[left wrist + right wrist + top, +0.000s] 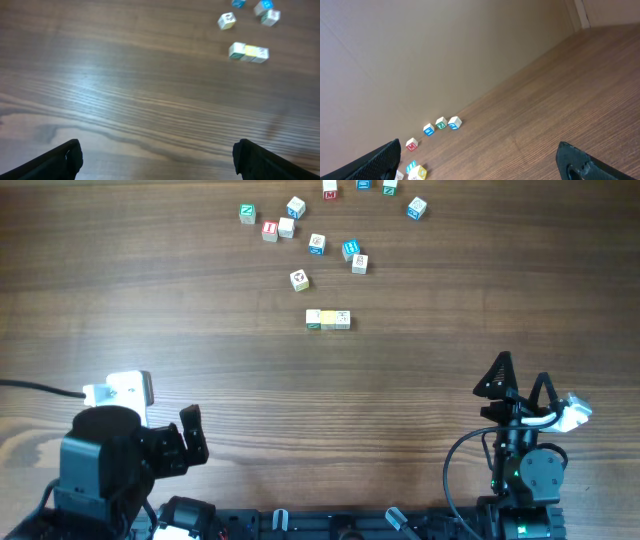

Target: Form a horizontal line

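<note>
The horizontal line [328,319] lies mid-table: three small cubes edge to edge, a whitish one with a green mark on the left, a pale yellow one in the middle and a white one on the right. In the left wrist view the line [248,52] sits far ahead at the upper right. My left gripper [185,438] is moving high above the front left of the table, open and holding nothing; its black fingertips [67,161] stand wide apart over bare wood. My right gripper [520,383] stands at the front right, also open and holding nothing, well away from the line.
Several loose letter cubes with red, blue and green marks are scattered behind the line, the nearest [299,279] just up and left of it. More cubes [441,123] lie in a row near the far edge by a beige wall. A white camera block [120,390] sits on the left arm.
</note>
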Robot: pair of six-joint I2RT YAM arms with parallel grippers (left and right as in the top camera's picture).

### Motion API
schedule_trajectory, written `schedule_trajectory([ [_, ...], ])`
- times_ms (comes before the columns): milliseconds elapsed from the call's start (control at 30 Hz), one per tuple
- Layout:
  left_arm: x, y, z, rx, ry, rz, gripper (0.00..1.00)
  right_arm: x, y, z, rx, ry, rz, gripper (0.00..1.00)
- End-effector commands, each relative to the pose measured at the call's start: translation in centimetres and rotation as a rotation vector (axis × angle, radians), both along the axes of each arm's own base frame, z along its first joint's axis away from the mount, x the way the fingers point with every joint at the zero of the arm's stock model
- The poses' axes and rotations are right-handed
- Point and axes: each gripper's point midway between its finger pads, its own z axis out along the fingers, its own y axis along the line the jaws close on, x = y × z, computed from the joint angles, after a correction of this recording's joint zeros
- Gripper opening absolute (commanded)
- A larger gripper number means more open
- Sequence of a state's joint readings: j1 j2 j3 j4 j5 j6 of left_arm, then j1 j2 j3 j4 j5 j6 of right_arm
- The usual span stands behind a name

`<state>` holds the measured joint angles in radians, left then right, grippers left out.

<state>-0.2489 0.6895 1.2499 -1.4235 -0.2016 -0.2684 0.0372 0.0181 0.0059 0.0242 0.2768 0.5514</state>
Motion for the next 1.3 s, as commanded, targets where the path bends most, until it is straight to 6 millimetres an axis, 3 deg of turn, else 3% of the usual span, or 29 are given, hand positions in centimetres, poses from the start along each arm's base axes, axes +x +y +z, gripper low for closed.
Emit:
schedule_trajectory([
  [0, 0.2, -1.2, 1.0, -0.061, -0.055, -0.048, 1.00, -0.1, 0.1, 0.4, -0.016, -0.014, 0.010, 1.00],
  [200, 2.5, -4.3, 3.1, -0.179, -0.178, -0.155, 1.00, -0.1, 0.1, 0.4, -0.016, -0.014, 0.010, 1.00],
  [300, 3.6, -6.0, 3.2, -0.242, -0.207, -0.220, 1.00, -0.1, 0.1, 0.4, -0.017, -0.014, 0.010, 1.00],
  [467, 3.5, -7.4, 1.9, -0.291, -0.193, -0.277, 1.00, -0.1, 0.1, 0.4, -0.016, -0.014, 0.010, 1.00],
  [833, 1.9, -7.3, -2.0, -0.321, -0.286, -0.305, 1.00, -0.1, 0.1, 0.4, -0.016, -0.014, 0.010, 1.00],
  [1100, 1.8, -9.6, -4.9, -0.409, -0.399, -0.429, 1.00, -0.1, 0.1, 0.4, -0.016, -0.014, 0.010, 1.00],
  [1267, 2.7, -11.6, -5.6, -0.473, -0.455, -0.534, 1.00, -0.1, 0.1, 0.4, -0.016, -0.014, 0.010, 1.00],
])
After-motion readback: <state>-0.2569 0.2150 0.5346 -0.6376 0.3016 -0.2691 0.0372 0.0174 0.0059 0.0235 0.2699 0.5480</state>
